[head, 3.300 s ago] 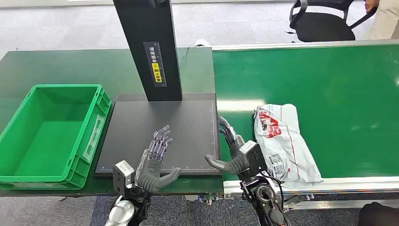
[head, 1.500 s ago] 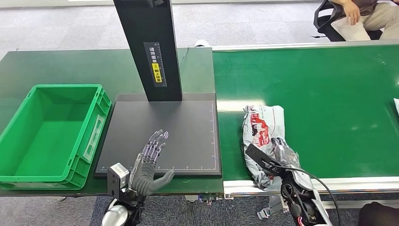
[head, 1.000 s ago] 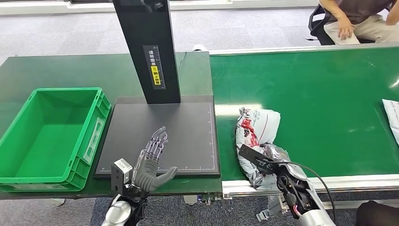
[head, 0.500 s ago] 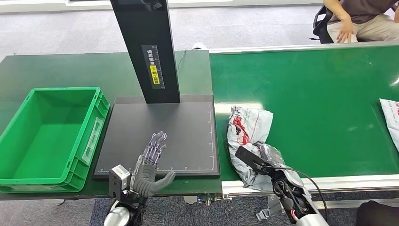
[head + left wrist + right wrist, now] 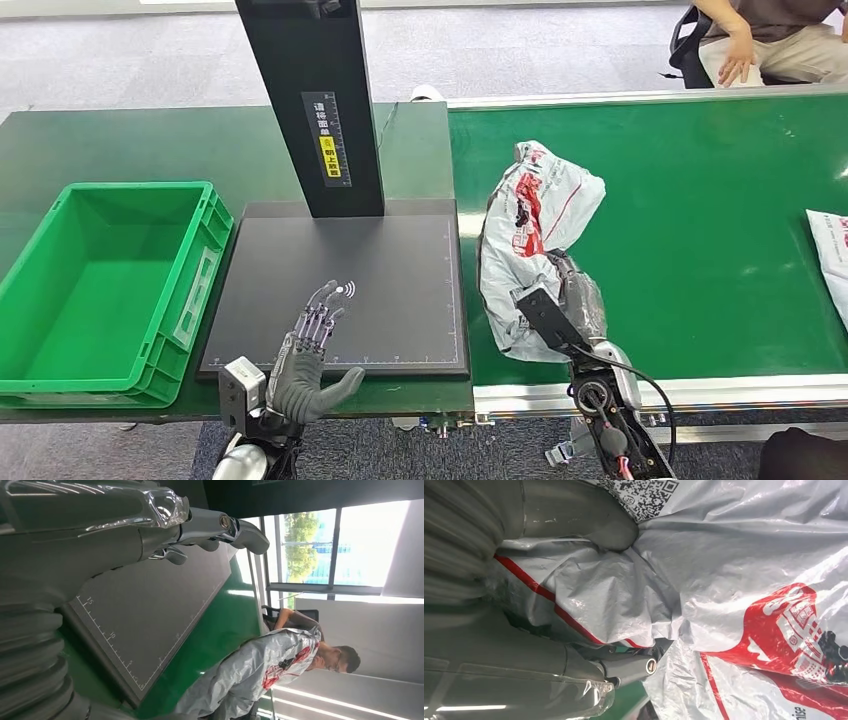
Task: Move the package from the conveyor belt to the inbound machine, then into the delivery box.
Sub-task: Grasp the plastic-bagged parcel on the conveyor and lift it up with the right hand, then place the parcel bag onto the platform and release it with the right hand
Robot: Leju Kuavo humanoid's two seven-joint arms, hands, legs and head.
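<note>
The right hand (image 5: 568, 310) grips the package (image 5: 530, 240) and has lifted it off the belt (image 5: 700, 200) (frame center). Next stop: the black machine plate (image 5: 380, 280). The left hand (image 5: 305, 365) waits, fingers spread.

Head view high, looking down, wrist views close, sideways, perhaps sharing package (image 5: 530, 235)

A dark green table (image 5: 150, 140) carries a green crate (image 5: 105, 285) at its left and a black scan pad (image 5: 350, 290) with a black column (image 5: 310, 100) rising from its far edge. Just beside the pad runs the green belt (image 5: 700, 200). At the belt's right edge lies what seems to be a second white bag (image 5: 830, 255), cut off by the frame.
</note>
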